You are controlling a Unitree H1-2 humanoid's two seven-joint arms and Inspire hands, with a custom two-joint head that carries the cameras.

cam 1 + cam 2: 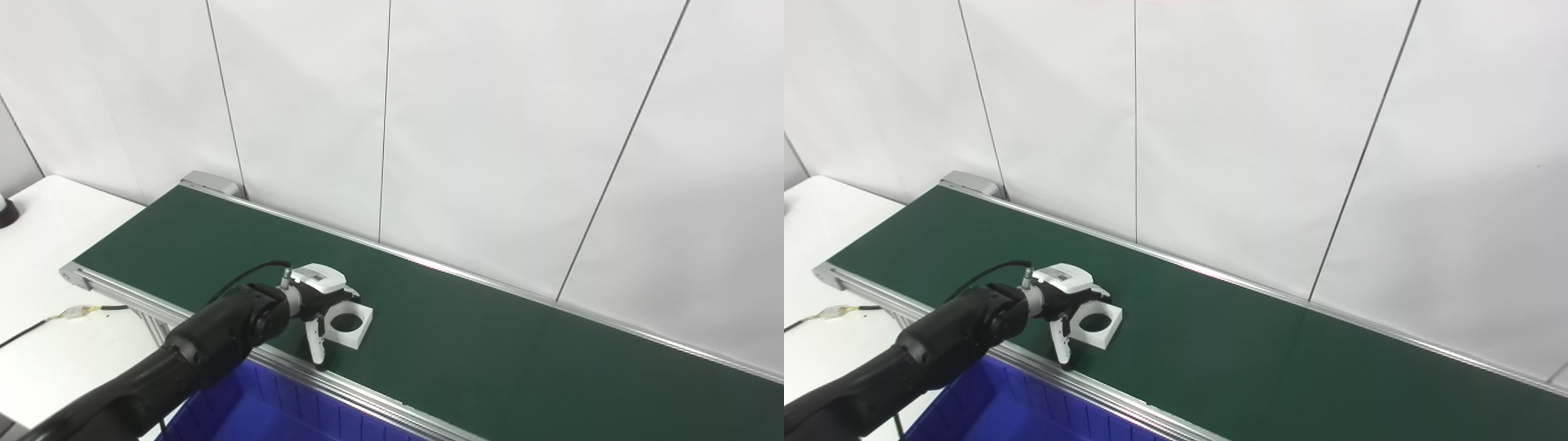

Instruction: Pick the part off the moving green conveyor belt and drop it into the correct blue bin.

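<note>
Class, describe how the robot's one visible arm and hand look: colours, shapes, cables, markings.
The left arm is glossy black and rounded, ending in a silver metal wrist. The left hand has a white shell with a small grey label on top, black inner parts and white fingers. A thin black cable arcs into the wrist.

Black arm (202, 349), white hand (318, 294) — black cable (245, 278)
</note>
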